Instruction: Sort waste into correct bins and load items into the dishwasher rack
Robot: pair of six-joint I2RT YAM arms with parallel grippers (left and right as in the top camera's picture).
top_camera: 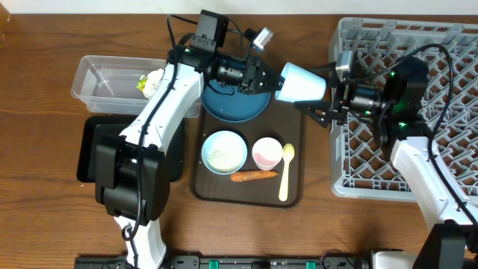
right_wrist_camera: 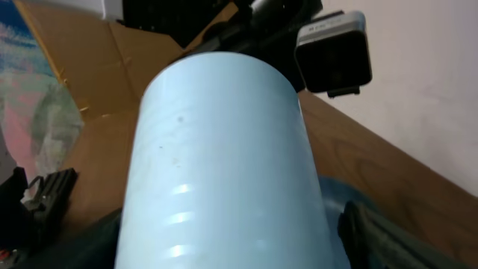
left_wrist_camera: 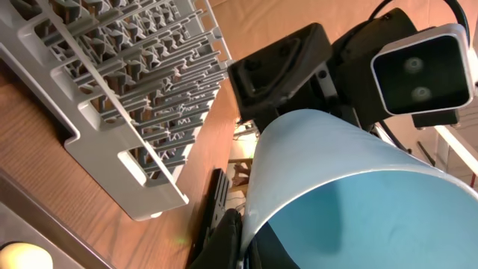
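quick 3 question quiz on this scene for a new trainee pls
1. Pick one: what is held in the air between the left gripper and the right gripper? A pink cup, B light blue cup, C spoon.
2. True or false: the carrot piece lies in the clear tub.
3. Fill in: the small light blue bowl sits beside the ___ cup.

Key: 1 B. 2 False: the carrot piece lies on the brown tray. 3 pink: the pink cup.
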